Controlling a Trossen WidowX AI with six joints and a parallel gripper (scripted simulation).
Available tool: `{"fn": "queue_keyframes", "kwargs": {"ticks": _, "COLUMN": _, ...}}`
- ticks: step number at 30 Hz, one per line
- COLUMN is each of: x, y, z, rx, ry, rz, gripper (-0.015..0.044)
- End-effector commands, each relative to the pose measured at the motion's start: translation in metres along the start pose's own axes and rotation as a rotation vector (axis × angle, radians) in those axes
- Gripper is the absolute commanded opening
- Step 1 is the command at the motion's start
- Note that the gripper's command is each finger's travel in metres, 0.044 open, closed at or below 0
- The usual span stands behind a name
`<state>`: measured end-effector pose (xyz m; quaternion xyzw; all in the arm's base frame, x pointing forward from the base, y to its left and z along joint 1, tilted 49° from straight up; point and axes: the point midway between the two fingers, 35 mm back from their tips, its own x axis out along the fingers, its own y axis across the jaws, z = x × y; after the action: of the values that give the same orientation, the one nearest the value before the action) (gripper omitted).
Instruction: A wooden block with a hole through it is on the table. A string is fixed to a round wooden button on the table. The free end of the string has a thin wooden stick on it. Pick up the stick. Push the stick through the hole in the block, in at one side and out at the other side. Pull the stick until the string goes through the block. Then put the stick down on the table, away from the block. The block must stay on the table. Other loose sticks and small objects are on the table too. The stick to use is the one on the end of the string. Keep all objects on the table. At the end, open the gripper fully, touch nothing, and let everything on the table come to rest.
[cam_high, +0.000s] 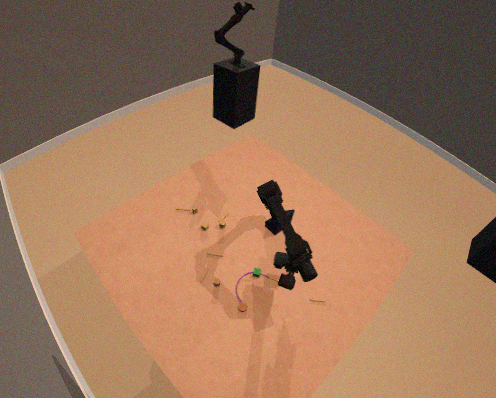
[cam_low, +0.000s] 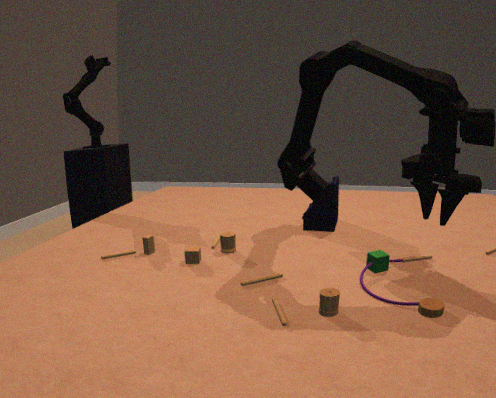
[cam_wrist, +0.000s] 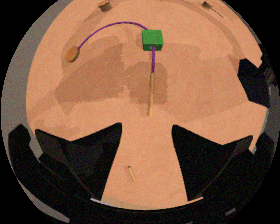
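Observation:
The green block (cam_high: 256, 272) (cam_low: 378, 261) (cam_wrist: 152, 40) stands on the table. The purple string (cam_low: 378, 298) (cam_wrist: 120, 23) curves from the round button (cam_high: 242, 307) (cam_low: 431, 307) (cam_wrist: 72, 54) to one side of the block and comes out at the other side. The wooden stick (cam_low: 418, 259) (cam_wrist: 151, 95) on its end lies on the table, a short length of string away from the block. My gripper (cam_low: 434, 222) (cam_wrist: 147, 128) is open and empty, above the table and beyond the stick's far end. It touches neither stick nor block.
Loose sticks lie left of the block (cam_low: 262, 280) (cam_low: 279, 312), and another stick (cam_high: 317, 301) (cam_wrist: 132, 174) lies on the gripper's far side. A wooden cylinder (cam_high: 216, 283) (cam_low: 329, 302) stands near the button. More small wooden pieces (cam_low: 193, 255) (cam_low: 228, 242) stand farther left.

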<state>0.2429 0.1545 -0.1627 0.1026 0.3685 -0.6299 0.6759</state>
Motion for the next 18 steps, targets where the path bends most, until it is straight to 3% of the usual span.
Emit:
{"fn": "queue_keyframes", "kwargs": {"ticks": 1, "x": 0.002, "y": 0.0, "z": -0.001, "rx": -0.002, "ry": -0.002, "rz": -0.001, "gripper": 0.0341}}
{"fn": "queue_keyframes", "kwargs": {"ticks": 5, "x": -0.018, "y": 0.0, "z": 0.001, "rx": -0.002, "ry": -0.002, "rz": -0.004, "gripper": 0.044}}
{"fn": "queue_keyframes", "kwargs": {"ticks": 18, "x": -0.025, "y": 0.001, "z": 0.002, "rx": -0.007, "ry": -0.004, "rz": -0.001, "gripper": 0.044}}
